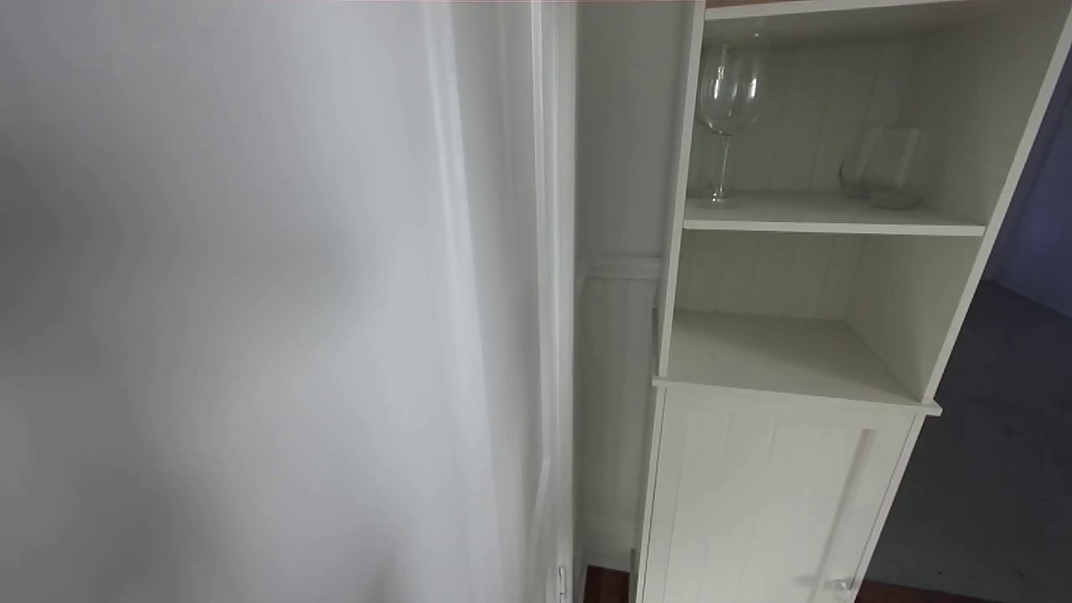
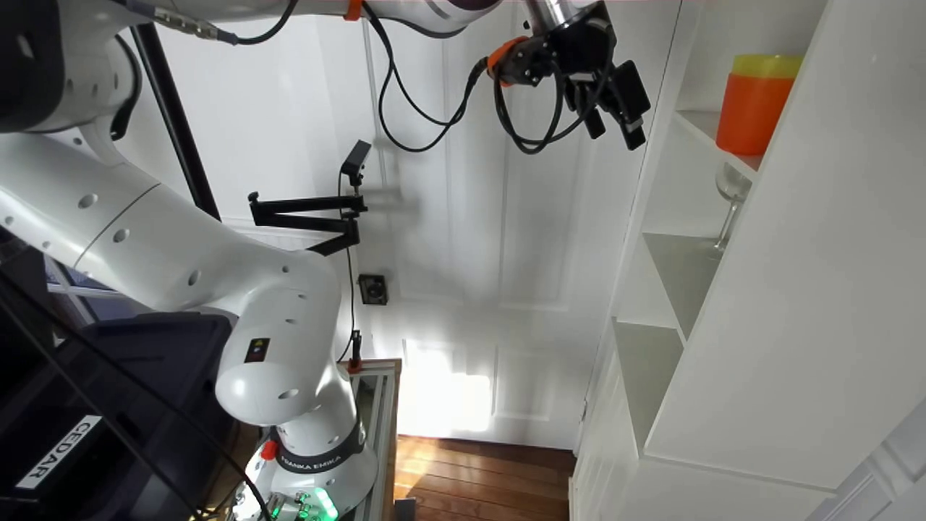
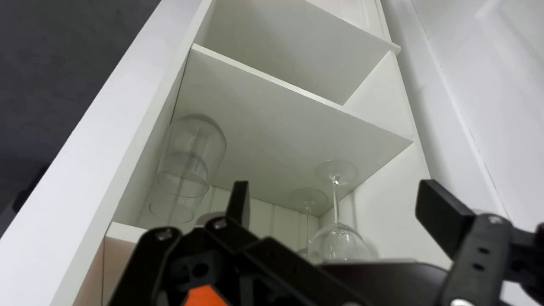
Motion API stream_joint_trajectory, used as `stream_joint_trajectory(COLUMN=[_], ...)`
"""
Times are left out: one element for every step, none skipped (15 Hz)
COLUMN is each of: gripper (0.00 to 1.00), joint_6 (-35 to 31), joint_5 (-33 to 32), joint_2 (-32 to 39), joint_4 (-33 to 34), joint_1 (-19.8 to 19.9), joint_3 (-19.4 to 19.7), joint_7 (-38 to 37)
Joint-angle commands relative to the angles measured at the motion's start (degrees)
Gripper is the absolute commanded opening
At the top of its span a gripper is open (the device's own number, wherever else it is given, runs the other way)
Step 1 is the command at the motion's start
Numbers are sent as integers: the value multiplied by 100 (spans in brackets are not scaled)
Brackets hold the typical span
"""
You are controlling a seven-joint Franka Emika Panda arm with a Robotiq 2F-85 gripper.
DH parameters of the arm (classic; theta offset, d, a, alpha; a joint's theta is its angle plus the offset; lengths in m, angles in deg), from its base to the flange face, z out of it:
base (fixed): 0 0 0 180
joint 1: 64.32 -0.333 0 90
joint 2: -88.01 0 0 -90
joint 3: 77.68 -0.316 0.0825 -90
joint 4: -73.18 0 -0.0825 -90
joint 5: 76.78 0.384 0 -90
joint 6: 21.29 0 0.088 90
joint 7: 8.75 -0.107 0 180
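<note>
A: In an exterior view, L to R: why're the fingers (image 2: 634,135) spread?
B: Nothing's gripped; they hang near the cupboard (image 2: 781,318).
A: Next?
B: Wine glass (image 2: 733,184), on its foot on the mid surface (image 2: 673,268), prob. b/c the headroom suits tall stems. Then orange cup (image 2: 754,114) on the upper surface (image 2: 700,125), w/ yellow cup (image 2: 765,66) apparently nested, saving space.

Gripper (image 2: 614,129) black; arm (image 2: 170,235) white, orange wraps (image 2: 504,55), black cables (image 2: 532,150). Cabinet (image 1: 770,494) white, vertical groove lines on back panel (image 1: 812,109). Wine glass (image 3: 338,245) and tumblers (image 3: 197,138) clear, colourless. Cup (image 2: 752,108) orange, yellow top band. Door (image 2: 474,239) white. Floor (image 2: 492,477) reddish-brown wood, plank lines. Bin (image 2: 170,347) dark blue-black, white label (image 2: 59,452) with black letters. Base lights (image 2: 325,501) glowing green. Camera stand (image 2: 304,206) black.
</note>
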Motion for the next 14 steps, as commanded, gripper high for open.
stream_joint_trajectory(gripper=[100,100,100,100,100,100,100,100,100,100,100,100,100,100], joint_6=[-426,-537,-655,-743,-827,-903,-957,-1018,-1073,-1120,-1175,-1240,-1300,-1365], joint_5=[-122,-136,-192,-252,-319,-405,-452,-525,-557,-592,-610,-624,-626,-617], joint_2=[44,67,94,126,161,184,212,242,265,281,302,326,342,362], joint_4=[-40,-34,-25,-17,-7,-2,5,9,11,9,6,5,1,-6], joint_1=[134,179,236,300,362,432,471,532,566,597,621,662,687,707], joint_3=[34,25,6,-14,-30,-51,-54,-76,-81,-92,-96,-113,-123,-129], joint_7=[-107,-131,-142,-163,-199,-247,-280,-336,-385,-427,-472,-563,-640,-709])
